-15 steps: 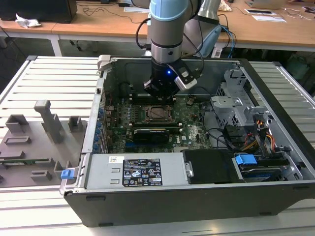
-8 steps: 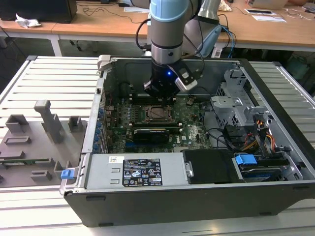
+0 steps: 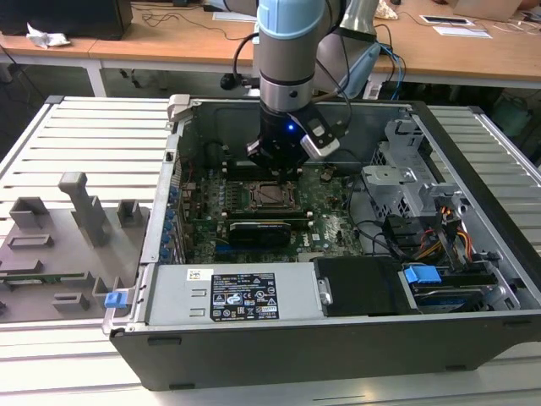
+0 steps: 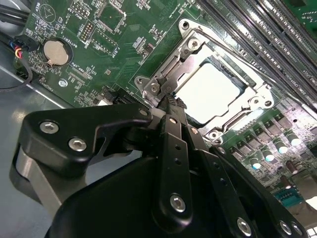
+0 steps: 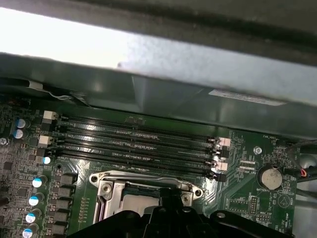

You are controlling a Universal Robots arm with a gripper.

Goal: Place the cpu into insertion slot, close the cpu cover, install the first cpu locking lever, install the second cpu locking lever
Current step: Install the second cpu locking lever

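Note:
The cpu [image 4: 210, 91], a pale square chip, lies flat in the insertion slot [image 4: 257, 101] on the green motherboard; it also shows in the first wrist view as cpu [image 5: 133, 203]. The silver cpu cover [image 4: 173, 69] lies down around it, the chip showing through its window. My gripper [image 4: 171, 102] is shut, its black fingertips pressed together at the cover's near edge beside a bright metal tab. I cannot tell whether anything is pinched between them. In the exterior view the gripper [image 3: 281, 169] hangs just above the socket [image 3: 272, 195].
Long black memory slots [image 5: 138, 141] run beside the socket, close to the case wall [image 5: 198, 99]. A coin battery [image 4: 55, 52], a black expansion card [image 3: 260, 230], a drive cage [image 3: 406, 178] and cables [image 3: 439, 241] surround it. Grey fixtures [image 3: 59, 237] stand outside the case.

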